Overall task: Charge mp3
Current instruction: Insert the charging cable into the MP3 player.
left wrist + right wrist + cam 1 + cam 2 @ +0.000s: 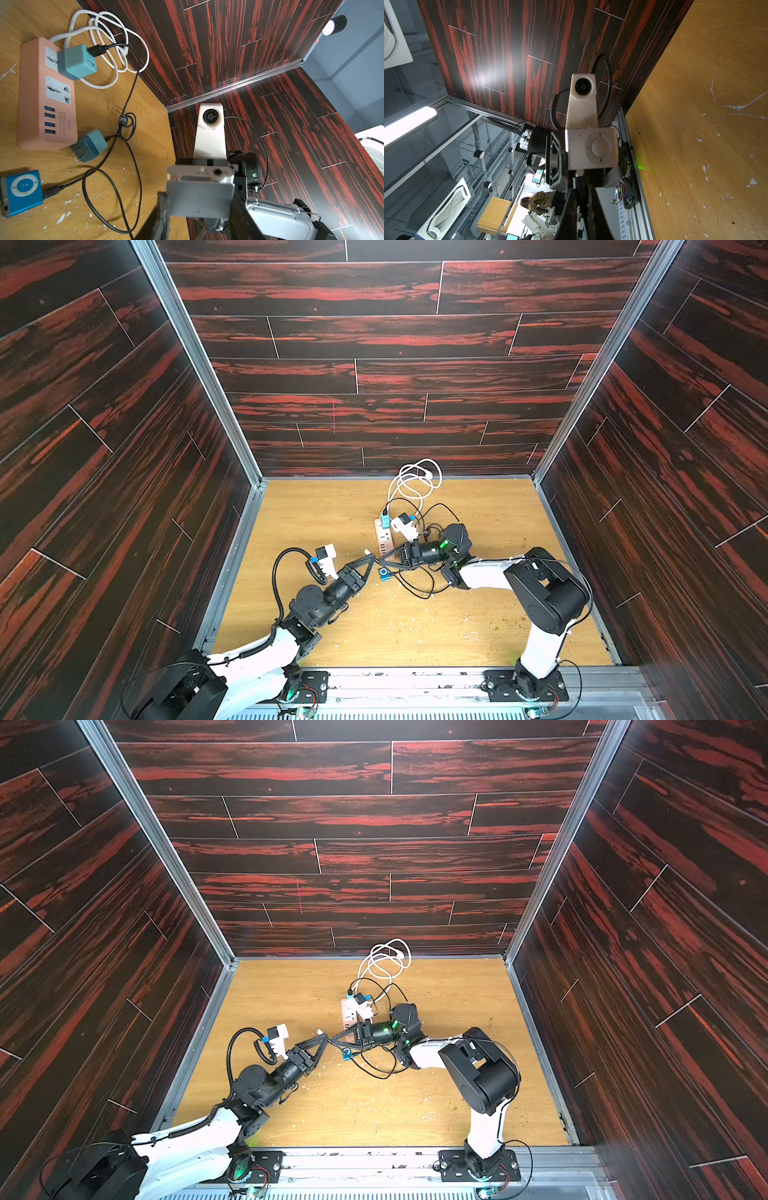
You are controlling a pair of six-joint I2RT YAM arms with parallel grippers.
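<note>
Arms meet tip to tip over the middle of the bench (436, 626), so here's how it sits. Left claw (371, 558) is clamped on a little silver mp3 player (199, 197), one finger on each side. It holds the player up off the bench, and the click-wheel face shows clearly in the right wrist view (591, 149). Right claw (380, 561) is squeezed fully closed with its tips right up against the player's edge. Can't tell if it's actually pinching anything. On the bench close by the claws, a blue mp3 player (21, 193) lies flat with a black lead plugged into its end. Beyond it sits a pink power strip (41, 116). A teal charger (76, 62) is in the socket furthest from the strip's USB ports, with a black cable (96, 50) plugged into it. The black wire loops all over the bench, and I can't trace which end goes where. A second teal charger (89, 145) lies loose on its side, right beside the strip's USB end. A white cable (104, 41) is coiled up behind the strip, near the back wall.
</note>
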